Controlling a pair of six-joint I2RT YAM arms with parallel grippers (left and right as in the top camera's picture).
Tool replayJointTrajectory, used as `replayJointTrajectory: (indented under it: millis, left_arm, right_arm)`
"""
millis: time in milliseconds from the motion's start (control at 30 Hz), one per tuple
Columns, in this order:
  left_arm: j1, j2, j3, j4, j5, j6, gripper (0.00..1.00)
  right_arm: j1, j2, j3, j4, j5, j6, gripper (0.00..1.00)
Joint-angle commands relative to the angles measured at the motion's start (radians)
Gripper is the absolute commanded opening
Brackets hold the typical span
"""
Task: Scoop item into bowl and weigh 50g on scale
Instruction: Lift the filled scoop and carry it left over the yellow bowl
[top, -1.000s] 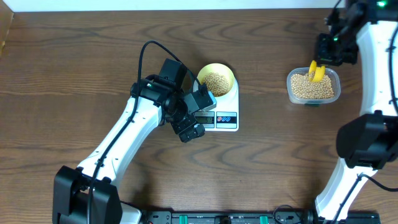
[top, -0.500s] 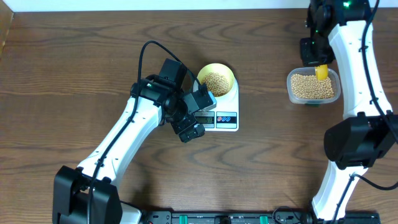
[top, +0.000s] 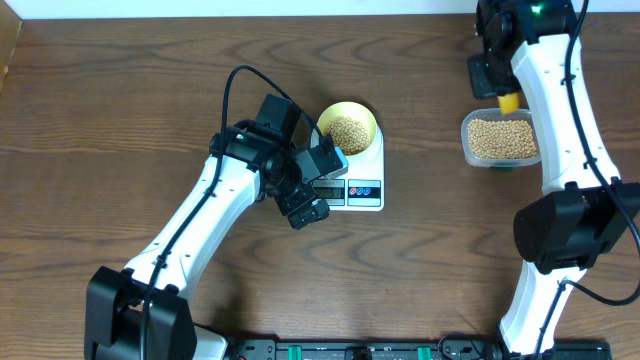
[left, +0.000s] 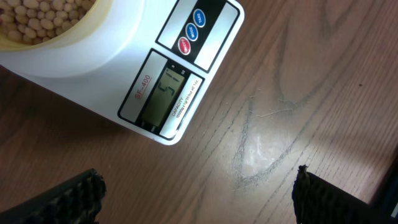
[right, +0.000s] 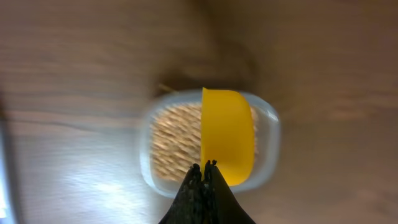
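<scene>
Left gripper (left: 199, 200) gapes wide, holding nothing. The white scale (left: 112, 59) sits just ahead of its fingers, with the pale-yellow bowl (top: 371, 119) of soybeans (top: 347, 134) on top. Right gripper (right: 203, 186) is clamped shut on the yellow scoop (right: 227, 134), with the clear tub (right: 269, 126) of beans beneath it.

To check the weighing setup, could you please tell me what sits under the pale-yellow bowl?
The bowl, holding tan beans, stands on the white scale, whose display and buttons show in front. The scale's top directly beneath the bowl is hidden.
</scene>
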Motion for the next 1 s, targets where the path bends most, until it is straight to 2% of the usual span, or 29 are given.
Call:
replayJointTrajectory:
  millis: [0, 233, 367, 700, 967]
  left_arm:
    - [0.003, 0.006, -0.002, -0.002, 0.005, 0.007, 0.98]
    - [0.003, 0.006, -0.002, -0.002, 0.005, 0.006, 0.98]
    - [0.003, 0.006, -0.002, -0.002, 0.005, 0.006, 0.98]
    - [0.003, 0.006, -0.002, -0.002, 0.005, 0.007, 0.98]
    - [0.003, 0.006, -0.002, -0.002, 0.005, 0.006, 0.98]
  right_arm:
    - [0.001, -0.027, 0.015, 0.045, -0.230, -0.015, 0.01]
    - [0.027, -0.027, 0.014, 0.231, -0.644, -0.066, 0.01]
    - [0.058, -0.027, 0.014, 0.311, -0.779, -0.096, 0.01]
    - [0.147, -0.027, 0.002, 0.345, -0.806, -0.166, 0.01]
    - [0.202, -0.027, -0.099, 0.365, -0.799, -0.165, 0.01]
